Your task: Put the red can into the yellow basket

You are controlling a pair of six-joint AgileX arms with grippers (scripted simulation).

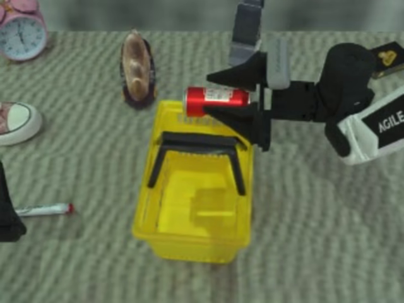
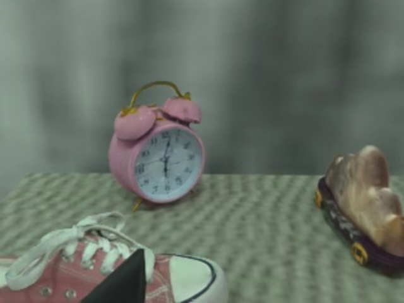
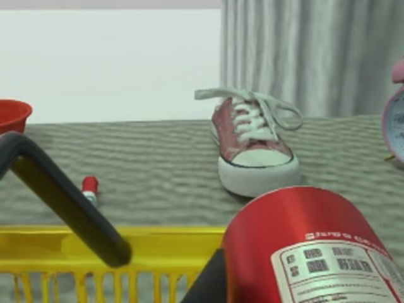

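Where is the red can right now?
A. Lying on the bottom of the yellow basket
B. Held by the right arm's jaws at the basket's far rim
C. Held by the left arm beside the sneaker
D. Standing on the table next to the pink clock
B: the red can lies sideways in the right gripper, at the far rim of the yellow basket, not yet inside.

Right gripper [image 1: 230,93] clamped, arm outstretched — left arm parked at table's left edge.
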